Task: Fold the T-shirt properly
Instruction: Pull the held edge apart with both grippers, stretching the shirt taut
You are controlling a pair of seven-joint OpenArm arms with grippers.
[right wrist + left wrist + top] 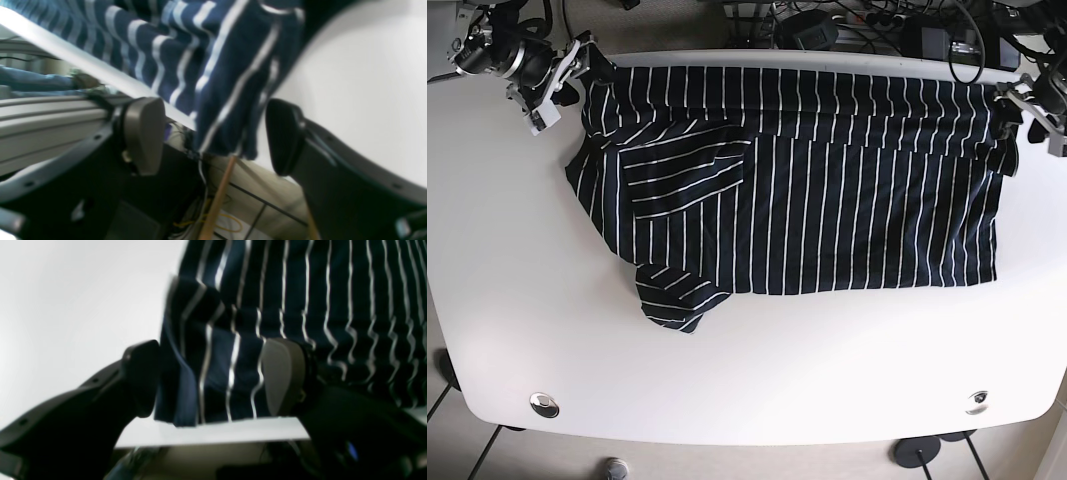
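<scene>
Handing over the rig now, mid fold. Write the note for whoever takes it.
Left gripper: open, jaws either side of the T-shirt corner at the table's far edge.
Right gripper: open, straddling the opposite far corner.
Shirt lies spread, one sleeve tucked inward, the other sticking out; far edge looks folded over once.
Left: close on both corners, then carry on with the next fold.

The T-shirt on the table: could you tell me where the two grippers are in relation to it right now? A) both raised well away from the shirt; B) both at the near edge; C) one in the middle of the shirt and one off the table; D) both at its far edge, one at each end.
D: the base view shows the right gripper and the left gripper at opposite far corners of the T-shirt, with fabric between open jaws.
</scene>
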